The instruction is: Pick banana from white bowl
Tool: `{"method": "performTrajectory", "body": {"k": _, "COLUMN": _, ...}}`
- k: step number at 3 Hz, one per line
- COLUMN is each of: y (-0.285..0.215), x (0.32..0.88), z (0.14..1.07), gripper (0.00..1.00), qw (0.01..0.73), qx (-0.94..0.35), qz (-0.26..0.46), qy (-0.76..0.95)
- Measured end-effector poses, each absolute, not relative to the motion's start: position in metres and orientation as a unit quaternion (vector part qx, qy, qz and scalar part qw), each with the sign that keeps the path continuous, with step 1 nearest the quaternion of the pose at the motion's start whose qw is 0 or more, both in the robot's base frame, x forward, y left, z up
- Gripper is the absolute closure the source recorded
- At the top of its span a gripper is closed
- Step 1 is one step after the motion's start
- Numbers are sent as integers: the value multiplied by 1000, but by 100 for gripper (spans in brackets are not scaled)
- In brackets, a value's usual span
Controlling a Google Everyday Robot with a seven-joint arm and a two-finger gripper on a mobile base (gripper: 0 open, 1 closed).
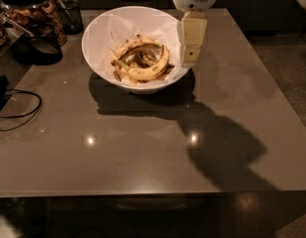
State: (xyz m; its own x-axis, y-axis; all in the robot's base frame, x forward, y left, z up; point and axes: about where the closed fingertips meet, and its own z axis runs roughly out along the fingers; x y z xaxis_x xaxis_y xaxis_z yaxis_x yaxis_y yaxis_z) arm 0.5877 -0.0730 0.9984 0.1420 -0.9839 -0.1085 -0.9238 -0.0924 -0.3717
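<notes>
The white bowl (100, 29) stands at the back middle of the table, lined with crumpled white paper. The banana (151, 69), plump, curved and yellow with brown speckles, lies in it at the front right. Dark-edged peel strips (128, 48) lie around and behind it. My gripper (190, 58) hangs down from its white wrist at the bowl's right rim, just right of the banana and above it. It holds nothing that I can see.
A dark glass jar (31, 11) of snacks and a black cup (71, 16) stand at the back left. A black cable (16, 108) loops at the left edge. The arm's shadow (227, 152) falls on the brown table (142, 157).
</notes>
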Motion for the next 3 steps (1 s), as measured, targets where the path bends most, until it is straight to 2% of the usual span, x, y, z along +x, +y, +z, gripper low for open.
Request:
{"method": "performTrajectory", "body": {"k": 1, "y": -69, "x": 596, "z": 999, "gripper": 0, "qw": 187, "qx": -737, "qz": -78, "qy": 645}}
{"method": "performTrajectory", "body": {"k": 3, "y": -52, "x": 614, "z": 982, "gripper": 33, "qw": 179, "qx": -747, "qz": -52, "qy": 638}}
